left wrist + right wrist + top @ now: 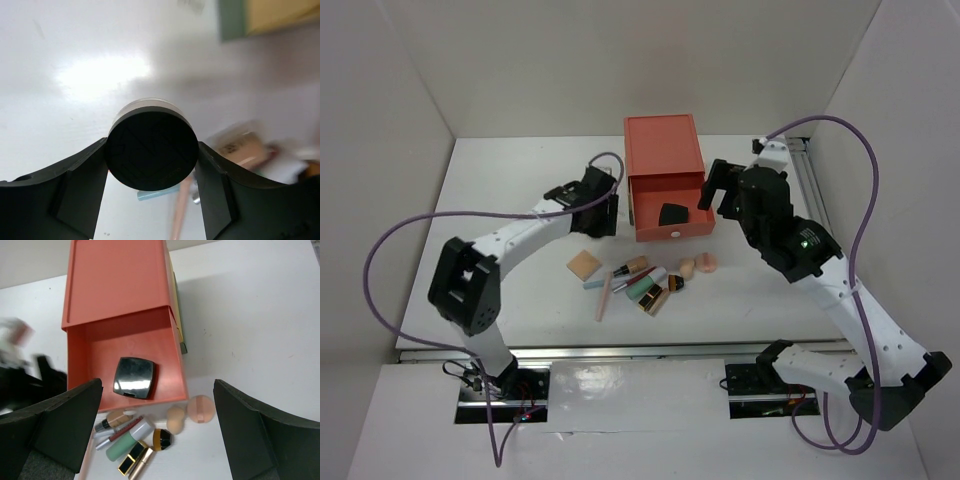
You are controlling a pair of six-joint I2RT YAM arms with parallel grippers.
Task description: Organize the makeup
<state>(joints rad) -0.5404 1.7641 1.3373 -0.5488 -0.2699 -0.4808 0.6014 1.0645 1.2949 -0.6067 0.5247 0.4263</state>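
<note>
A round black jar [151,150] sits between the fingers of my left gripper [151,155], which is shut on it just left of the open coral drawer [642,232]. My right gripper [715,190] hangs open over the drawer's right side with nothing between its fingers. A black compact [133,377] lies in the drawer. In front of the drawer lie a tan compact [584,265], a pink pencil [605,298], a blue pencil [595,283], a mint tube [125,440], lipsticks [131,457], a brush [161,439] and two peach sponges [175,419] [200,408].
The coral box [663,150] stands at the back centre of the white table, with a green and yellow part [232,20] showing beneath it. White walls close the table on three sides. A rail [805,175] runs along the right wall.
</note>
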